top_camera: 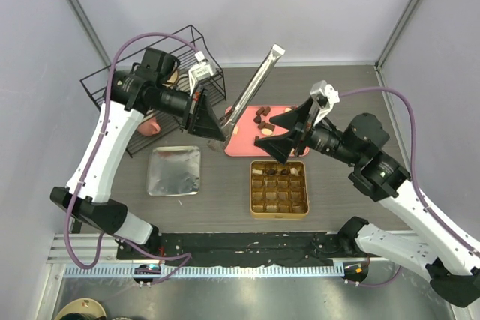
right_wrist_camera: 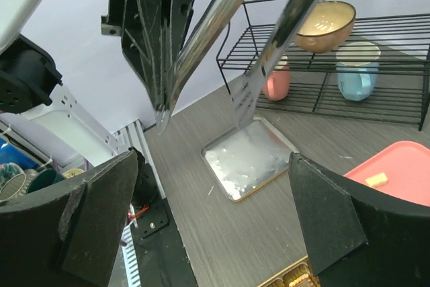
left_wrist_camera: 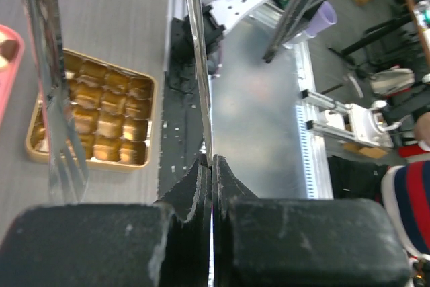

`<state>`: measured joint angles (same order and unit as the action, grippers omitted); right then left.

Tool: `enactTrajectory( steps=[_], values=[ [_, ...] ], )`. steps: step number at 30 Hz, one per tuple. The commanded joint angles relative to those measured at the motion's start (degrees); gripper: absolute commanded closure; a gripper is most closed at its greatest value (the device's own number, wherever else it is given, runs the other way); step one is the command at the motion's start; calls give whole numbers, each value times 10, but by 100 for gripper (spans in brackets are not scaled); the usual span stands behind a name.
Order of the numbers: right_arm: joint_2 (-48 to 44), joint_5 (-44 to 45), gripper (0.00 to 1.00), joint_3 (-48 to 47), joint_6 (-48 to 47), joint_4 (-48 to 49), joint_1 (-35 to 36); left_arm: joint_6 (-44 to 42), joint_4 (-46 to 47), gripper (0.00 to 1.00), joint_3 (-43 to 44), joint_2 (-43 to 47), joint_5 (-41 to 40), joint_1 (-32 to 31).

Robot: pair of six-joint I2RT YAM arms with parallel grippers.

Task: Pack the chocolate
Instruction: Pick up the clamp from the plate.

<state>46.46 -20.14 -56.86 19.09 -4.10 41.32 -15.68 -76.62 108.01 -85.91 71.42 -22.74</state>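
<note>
Left gripper clamped on tongs; right gripper agape; chocolate small, dark, one seemingly cream.

Left pincer seemingly gripping tongs, chocolate on tray

Pale lavender walls close in the back and both sides, meeting at 2 grey metal corner posts. The table is grey wood-grain laminate. A black wire rack stands at its back left corner. Along the near edge run a black strip and a ribbed white rail, with bare sheet metal below. The light is soft and even.
</note>
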Motion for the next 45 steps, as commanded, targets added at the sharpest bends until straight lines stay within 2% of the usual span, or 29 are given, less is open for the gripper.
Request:
enactTrajectory(
  steps=[1,6,9,11,16,27,40,45],
  values=[
    [33,-78,0,-68,-8,-1,-29,21,-101,100,-22,30,69,2],
    [60,-149,0,-113,7,-2,-73,-7,-123,100,-39,56,55,2],
    [92,-207,0,-124,42,35,-97,-37,-150,100,-41,62,39,2],
    [120,-241,0,-128,78,80,-113,-61,-185,100,-38,63,31,2],
    [156,-324,1,-116,177,218,-135,-71,-185,100,-33,58,2,-3],
    [209,-323,0,-178,152,170,-142,-69,-182,100,-46,65,-14,-14],
    [234,-328,1,-139,176,219,-126,-64,-165,100,-60,52,-26,-31],
    [252,-330,9,-148,171,213,-104,-66,-165,100,-60,47,-34,-36]
  ],
)
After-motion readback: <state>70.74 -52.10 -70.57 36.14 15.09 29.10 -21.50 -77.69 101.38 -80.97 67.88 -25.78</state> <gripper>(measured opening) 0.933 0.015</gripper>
